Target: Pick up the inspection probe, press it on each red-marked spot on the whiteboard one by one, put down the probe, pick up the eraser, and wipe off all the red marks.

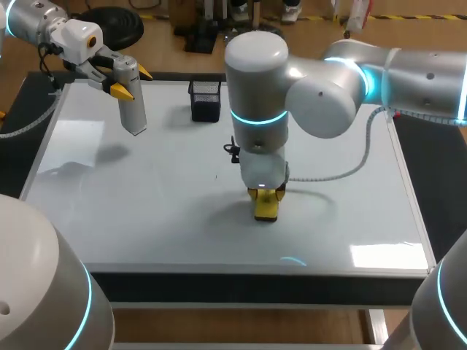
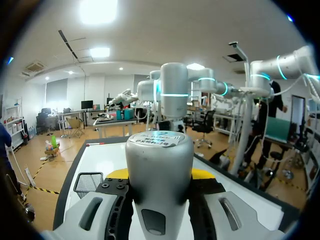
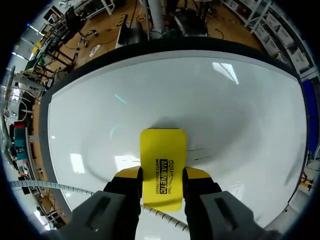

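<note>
The grey inspection probe [image 1: 133,102] hangs tilted above the whiteboard's [image 1: 146,211] far left corner, with my left gripper [image 1: 131,82] shut on it. From the left wrist view the probe [image 2: 159,165] fills the gap between the yellow tips of that gripper [image 2: 160,175]. At the board's middle my right gripper [image 1: 266,195] points straight down, shut on the yellow eraser [image 1: 266,208], which rests against the board. The right wrist view has the eraser [image 3: 163,160] clamped from both sides in the gripper [image 3: 161,175] over the white surface [image 3: 225,110]. I see no red marks.
A black mesh holder [image 1: 205,100] stands at the board's far edge, just right of the probe, and shows beside the left gripper as the holder [image 2: 89,183]. A coiled cable [image 1: 343,171] trails from my right arm over the board.
</note>
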